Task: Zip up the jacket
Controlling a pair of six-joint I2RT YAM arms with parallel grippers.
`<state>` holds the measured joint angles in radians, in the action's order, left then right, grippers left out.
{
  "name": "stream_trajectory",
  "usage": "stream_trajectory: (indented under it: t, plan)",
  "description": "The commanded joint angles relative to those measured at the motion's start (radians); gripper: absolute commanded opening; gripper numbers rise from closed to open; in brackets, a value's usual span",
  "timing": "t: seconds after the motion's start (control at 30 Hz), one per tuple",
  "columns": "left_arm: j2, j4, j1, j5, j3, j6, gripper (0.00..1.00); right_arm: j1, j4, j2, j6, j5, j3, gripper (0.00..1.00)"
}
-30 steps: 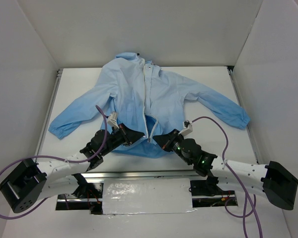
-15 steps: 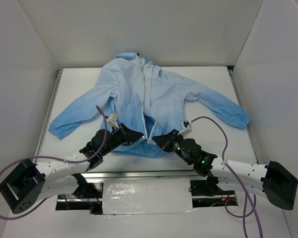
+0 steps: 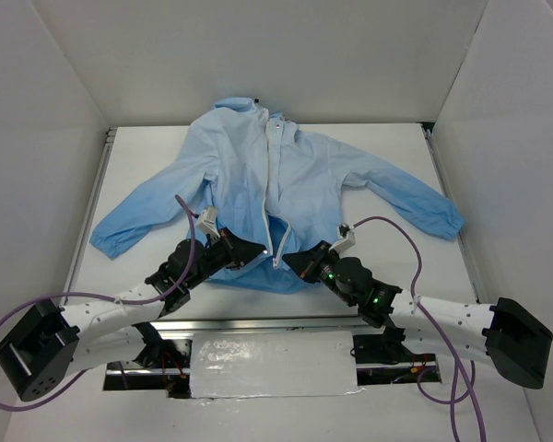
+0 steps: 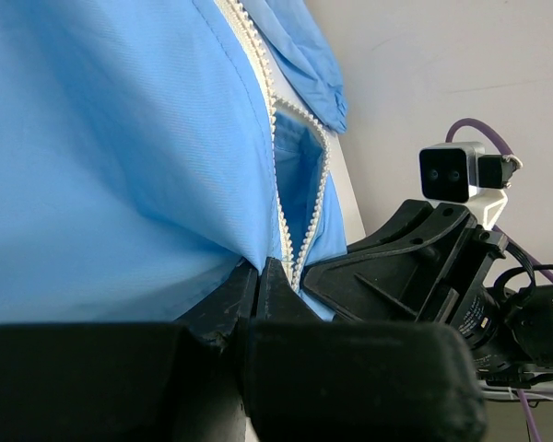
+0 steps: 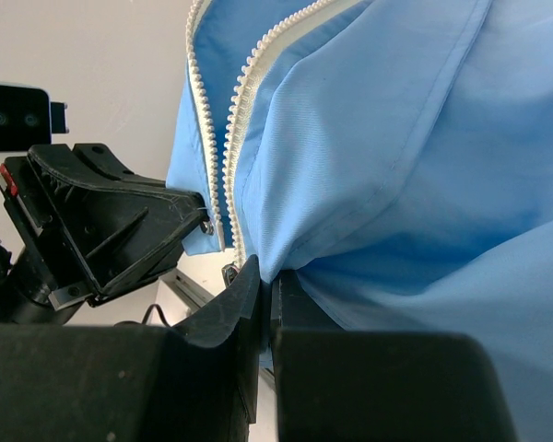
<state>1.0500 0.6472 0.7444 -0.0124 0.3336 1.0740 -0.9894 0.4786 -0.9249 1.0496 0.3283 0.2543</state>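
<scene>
jacket (image 3: 249,175) spread on counter (image 3: 396,267), zipper (image 3: 269,198) teeth apart near the hem; left end effector (image 3: 256,250) and right end effector (image 3: 290,260) each clamped on hem fabric either side.

A robotics laboratory test cell is shown. A flat white tabletop (image 3: 387,147) is enclosed on three sides by plain white panel walls (image 3: 258,55), and a bare aluminium rail (image 3: 90,207) is fitted along its left edge. A white-and-black jointed left robot arm (image 3: 111,313) and a matching right robot arm (image 3: 442,318) are bolted at the near edge, with loose purple cables (image 3: 415,249) attached. A small white-cased camera (image 4: 452,172) is mounted on each wrist.
</scene>
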Motion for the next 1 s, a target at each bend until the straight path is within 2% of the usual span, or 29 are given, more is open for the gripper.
stream_trajectory:
  t: [0.0, 0.97]
  plan:
    - [-0.013, 0.048, -0.002, 0.008, 0.033, -0.019, 0.00, 0.006, 0.037, -0.003, -0.023, 0.025, 0.034, 0.00]
    - [0.041, 0.121, -0.002, -0.012, 0.016, 0.009, 0.00, 0.012, 0.023, -0.011, -0.049, 0.052, 0.065, 0.00]
